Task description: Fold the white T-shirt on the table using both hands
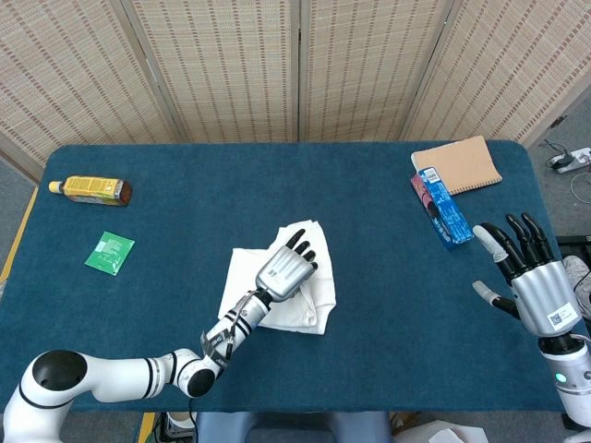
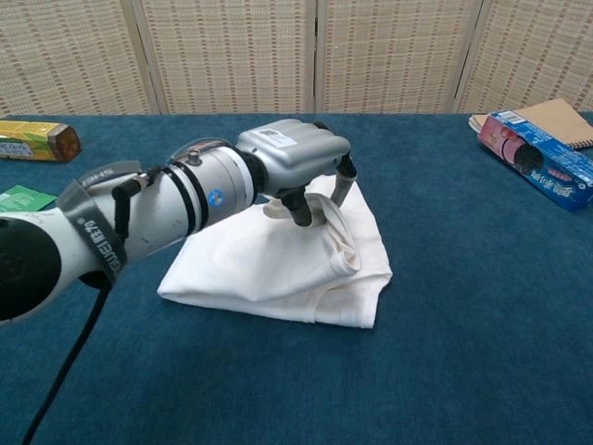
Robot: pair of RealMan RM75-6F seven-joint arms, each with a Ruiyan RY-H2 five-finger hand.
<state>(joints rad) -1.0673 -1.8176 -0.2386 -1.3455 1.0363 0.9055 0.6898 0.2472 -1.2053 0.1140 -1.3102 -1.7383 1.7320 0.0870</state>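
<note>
The white T-shirt (image 1: 242,288) (image 2: 246,271) lies partly folded on the blue table, near its middle. My left hand (image 1: 286,270) (image 2: 295,163) is over the shirt's right part and pinches a rolled edge of cloth, carried across the shirt toward its right side. In the chest view the held fold (image 2: 339,239) hangs from the fingers just above the shirt. My right hand (image 1: 528,276) is open, fingers spread and pointing up, far off at the table's right edge, holding nothing. It does not show in the chest view.
A blue box (image 1: 439,206) (image 2: 537,159) and a tan notebook (image 1: 459,165) lie at the back right. A yellow bottle (image 1: 90,191) (image 2: 35,140) and a green packet (image 1: 110,253) lie at the left. Wicker screens stand behind the table.
</note>
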